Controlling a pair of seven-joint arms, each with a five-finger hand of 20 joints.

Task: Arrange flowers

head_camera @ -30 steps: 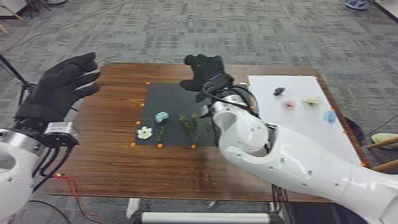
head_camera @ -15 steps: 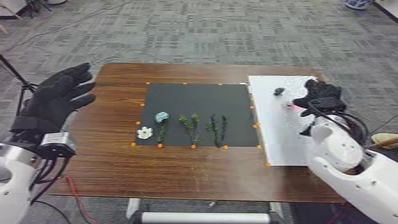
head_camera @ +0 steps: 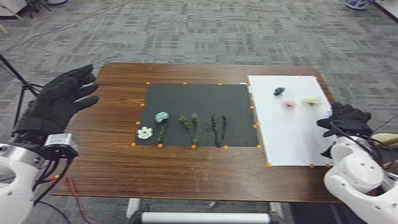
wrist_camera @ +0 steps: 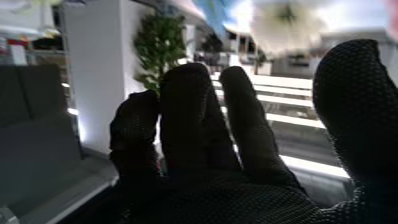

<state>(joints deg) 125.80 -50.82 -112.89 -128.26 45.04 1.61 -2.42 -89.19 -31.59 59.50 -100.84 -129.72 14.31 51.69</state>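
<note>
Flowers: white bloom (head_camera: 145,133) and blue bloom (head_camera: 162,117) are lying on black mat (head_camera: 200,95); pink bloom (head_camera: 289,104) and yellow bloom (head_camera: 311,101) are lying on white sheet (head_camera: 289,142) | Right hand (head_camera: 352,119): hovering at sheet's right edge, fingers extending, thumb standing wide | Left hand (head_camera: 60,100): hovering near table's (head_camera: 115,172) left edge, fingers extending, spreading wide

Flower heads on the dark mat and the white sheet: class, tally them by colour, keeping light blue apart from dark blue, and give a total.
Light blue flowers: 2
Dark blue flower: 1
White flower: 1
Pink flower: 1
Pale yellow flower: 1
Total: 6
</note>
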